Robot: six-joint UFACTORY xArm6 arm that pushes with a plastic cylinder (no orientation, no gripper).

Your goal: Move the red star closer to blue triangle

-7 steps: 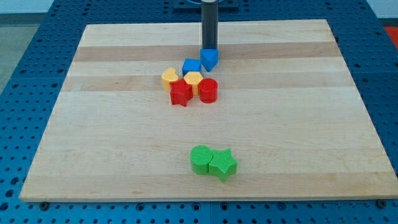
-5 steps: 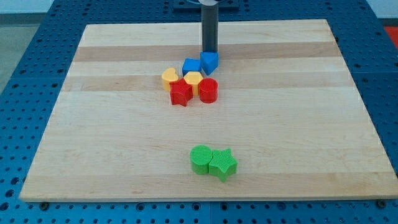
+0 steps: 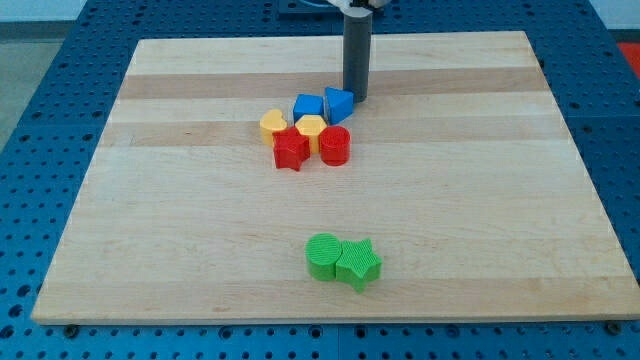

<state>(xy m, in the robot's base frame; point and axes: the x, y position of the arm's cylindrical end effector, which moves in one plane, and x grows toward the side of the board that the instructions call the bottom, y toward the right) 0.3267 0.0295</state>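
**Tip beside the blue triangle, red star yet to be pushed**

My tip sits at the view's upper right of the cluster, touching or just beside the blue triangle on its right side. My tool is a plain rod, with nothing on it to spread, press together or pinch; it only pushes.

The red star lies at the lower left of the cluster on the worktop, well inside the wooden board. Between it and the blue triangle stands a yellow block (its shape looks roughly hexagonal, though I would not swear to it). A blue cube is just left of the triangle, a second yellow block sits up-left of the star, and a red cylinder is to the star's right.

I judge the approach step is in hand: the star is near the triangle but not next to it. The next move calls for pushing the blue triangle left from its right side, toward the star, minding that the yellow block may be carried along.

The star is bright red, ridged on top, its points blunt, and it touches its neighbours.

A green cylinder and green star lie well apart, near the view's bottom.
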